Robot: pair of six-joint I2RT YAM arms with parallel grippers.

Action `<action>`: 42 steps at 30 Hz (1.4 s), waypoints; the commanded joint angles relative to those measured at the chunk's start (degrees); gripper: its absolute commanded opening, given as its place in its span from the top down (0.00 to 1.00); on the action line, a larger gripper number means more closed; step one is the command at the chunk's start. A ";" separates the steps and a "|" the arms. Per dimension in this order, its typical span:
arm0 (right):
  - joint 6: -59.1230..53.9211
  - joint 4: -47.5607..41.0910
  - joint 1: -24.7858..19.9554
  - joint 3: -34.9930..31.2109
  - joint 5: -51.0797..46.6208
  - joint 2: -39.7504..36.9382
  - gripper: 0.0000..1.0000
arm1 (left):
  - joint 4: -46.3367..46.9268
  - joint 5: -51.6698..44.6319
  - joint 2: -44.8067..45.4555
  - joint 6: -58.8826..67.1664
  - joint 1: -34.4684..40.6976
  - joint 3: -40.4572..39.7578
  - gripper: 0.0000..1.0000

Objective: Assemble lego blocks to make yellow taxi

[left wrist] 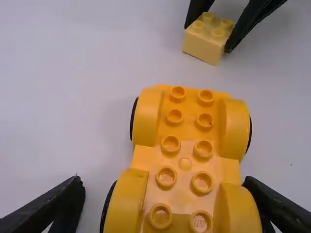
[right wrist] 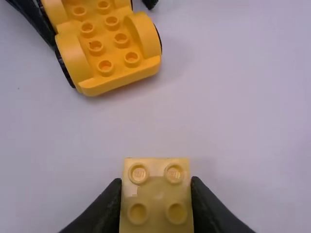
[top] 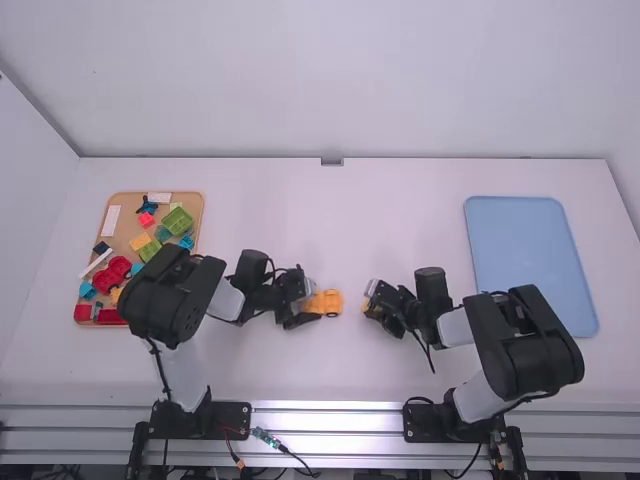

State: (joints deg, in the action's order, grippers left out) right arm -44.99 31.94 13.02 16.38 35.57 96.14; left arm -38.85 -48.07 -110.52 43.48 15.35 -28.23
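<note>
Centrally, left gripper (top: 311, 304) spread around yellow car base (left wrist: 185, 182), right gripper (top: 368, 298) pinching yellow brick (right wrist: 156, 187), white table (top: 400, 220) showing between.

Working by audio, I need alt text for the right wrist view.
The right gripper holds a pale yellow four-stud brick between its fingers, studs toward the camera. Farther off on the table, a deeper yellow wheeled base sits between the open fingers of the left gripper.
</note>
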 commanded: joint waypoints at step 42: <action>-10.51 -24.26 7.91 19.69 5.77 -0.88 1.00 | 15.89 2.27 -0.96 3.57 0.76 -6.12 0.45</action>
State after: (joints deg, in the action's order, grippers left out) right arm -55.31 7.64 20.99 34.65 40.12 96.07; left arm -23.38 -48.25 -110.52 47.77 15.59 -36.16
